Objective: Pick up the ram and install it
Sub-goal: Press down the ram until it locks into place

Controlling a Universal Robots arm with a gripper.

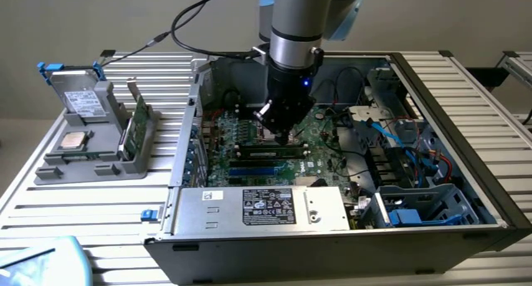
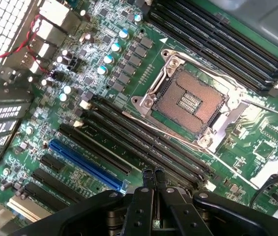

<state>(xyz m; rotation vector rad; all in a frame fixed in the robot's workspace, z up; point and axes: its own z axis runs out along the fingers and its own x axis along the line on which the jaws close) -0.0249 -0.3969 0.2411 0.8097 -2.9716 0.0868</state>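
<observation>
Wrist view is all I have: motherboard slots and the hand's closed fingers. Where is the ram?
Observer: In the exterior view the ram lies along the memory slots, directly under the hand. I cannot tell whether it is fully seated.
Operator: Is anything outside the case?
Observer: Yes. A grey tray on the exterior view's left holds a square processor chip and a wider green card standing on edge.
</observation>
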